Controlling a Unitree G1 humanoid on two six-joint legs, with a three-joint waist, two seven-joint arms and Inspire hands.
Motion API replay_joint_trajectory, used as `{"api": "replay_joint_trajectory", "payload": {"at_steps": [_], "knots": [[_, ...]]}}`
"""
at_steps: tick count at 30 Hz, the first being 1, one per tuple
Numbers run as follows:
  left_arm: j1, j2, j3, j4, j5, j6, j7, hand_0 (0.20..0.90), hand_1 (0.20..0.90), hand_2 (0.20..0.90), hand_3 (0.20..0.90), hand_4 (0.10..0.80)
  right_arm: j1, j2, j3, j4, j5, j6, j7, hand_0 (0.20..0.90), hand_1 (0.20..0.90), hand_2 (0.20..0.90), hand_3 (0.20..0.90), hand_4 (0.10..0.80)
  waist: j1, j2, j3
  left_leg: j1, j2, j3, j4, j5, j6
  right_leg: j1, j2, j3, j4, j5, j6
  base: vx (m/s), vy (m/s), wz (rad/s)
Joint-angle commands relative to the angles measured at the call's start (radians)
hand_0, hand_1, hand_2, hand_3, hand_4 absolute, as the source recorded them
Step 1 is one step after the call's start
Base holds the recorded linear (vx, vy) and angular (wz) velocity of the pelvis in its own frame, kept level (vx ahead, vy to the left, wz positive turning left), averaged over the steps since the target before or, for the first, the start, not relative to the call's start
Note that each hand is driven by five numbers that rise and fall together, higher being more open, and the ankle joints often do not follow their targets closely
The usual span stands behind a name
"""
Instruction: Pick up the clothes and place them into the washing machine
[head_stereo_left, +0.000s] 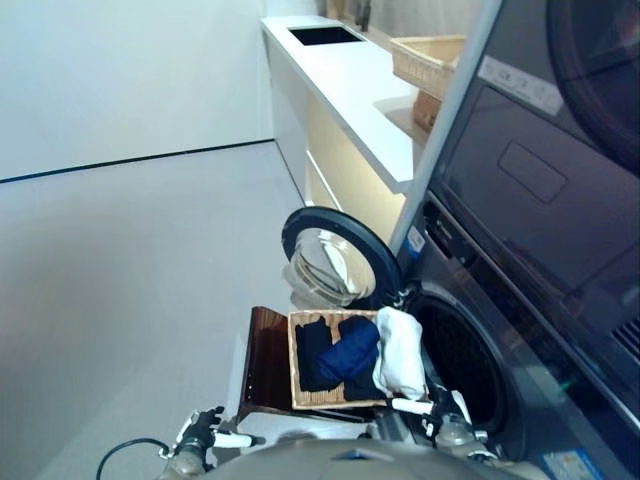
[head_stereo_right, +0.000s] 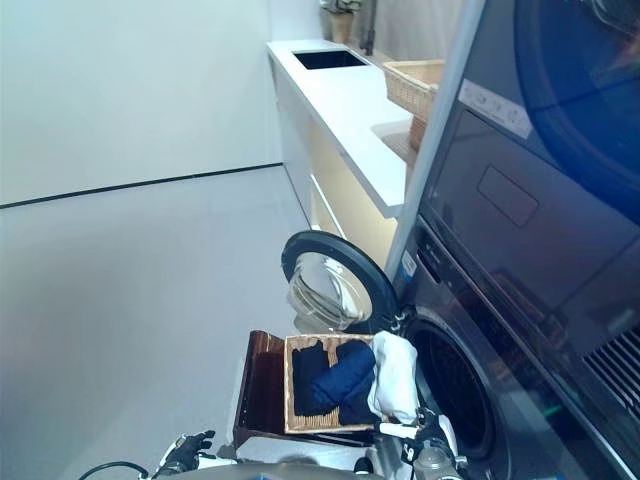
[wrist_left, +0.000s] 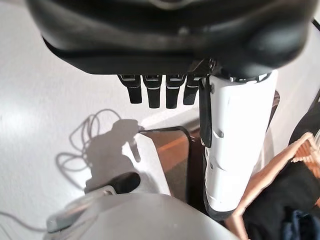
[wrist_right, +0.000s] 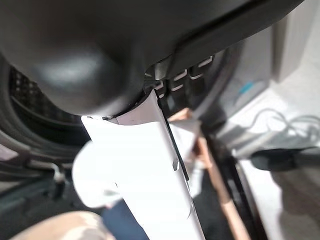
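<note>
A wicker basket (head_stereo_left: 340, 400) rests on a dark wooden stool (head_stereo_left: 266, 372) in front of the washing machine. It holds dark navy clothes (head_stereo_left: 338, 352) and a white garment (head_stereo_left: 402, 352) draped over its right rim. The round door (head_stereo_left: 335, 258) is swung open to the left, and the dark drum opening (head_stereo_left: 462, 362) shows just right of the basket. My left hand (head_stereo_left: 203, 430) hangs low, left of the stool, open and empty, with straight fingers (wrist_left: 160, 92). By the basket's near right corner my right hand (head_stereo_left: 440, 412) is open too, its white thumb (wrist_right: 145, 165) at the near end of the white garment (wrist_right: 92, 175).
A second dark appliance (head_stereo_left: 540, 180) is stacked above the washer. Behind it runs a white counter (head_stereo_left: 350, 85) with a sink and a wicker tray (head_stereo_left: 430, 58). Grey floor (head_stereo_left: 130, 300) stretches left to a white wall.
</note>
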Motion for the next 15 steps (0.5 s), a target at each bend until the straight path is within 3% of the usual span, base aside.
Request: {"api": "replay_joint_trajectory", "payload": {"at_steps": [1,6,9,10,15], "knots": [[-0.054,-0.033,0.022,0.018,-0.043,-0.047,0.038,0.900,0.900,0.900,0.900,0.800,-0.090,-0.044,0.000,-0.027,0.053,-0.081,-0.065,0.900,0.900,0.900,0.900,0.800,0.023,-0.026,0.057,-0.105,0.018,0.006,0.068,0.044,-0.073,-0.006,0.002,0.030,0.053,-0.063,0.003,-0.009,-0.023,0.33],[-0.027,-0.043,0.008,0.036,-0.029,-0.042,0.039,0.900,0.900,0.900,0.900,0.800,-0.088,-0.043,0.000,-0.035,0.065,-0.080,-0.067,0.900,0.900,0.900,0.900,0.800,0.038,-0.001,0.022,-0.068,0.068,0.018,-0.167,0.094,-0.052,0.016,0.016,0.057,0.021,-0.083,0.028,0.145,0.066,-0.04],[-0.014,-0.030,0.012,0.033,-0.023,-0.042,0.046,0.900,0.900,0.900,0.900,0.800,-0.077,-0.027,0.003,-0.038,0.079,-0.075,-0.065,0.900,0.900,0.900,0.900,0.800,0.036,0.003,-0.012,-0.029,0.059,0.049,-0.213,0.095,-0.043,0.026,-0.004,0.062,0.028,-0.092,0.039,0.160,0.123,-0.46],[-0.012,-0.026,0.022,0.030,-0.021,-0.047,0.049,0.900,0.900,0.900,0.900,0.800,-0.079,-0.021,0.007,-0.036,0.077,-0.070,-0.057,0.900,0.900,0.900,0.900,0.800,0.045,0.006,-0.021,-0.009,0.043,0.056,-0.219,0.081,-0.034,0.031,-0.023,0.069,0.024,-0.089,0.049,0.121,0.116,-0.58],[-0.007,-0.026,0.020,0.034,-0.015,-0.049,0.050,0.900,0.900,0.900,0.900,0.800,-0.092,-0.016,-0.004,-0.030,0.081,-0.061,-0.056,0.900,0.900,0.900,0.900,0.800,0.057,0.010,-0.021,0.012,0.017,0.075,-0.212,0.054,-0.014,0.025,-0.051,0.086,0.038,-0.081,0.069,0.088,0.082,-0.41]]}}
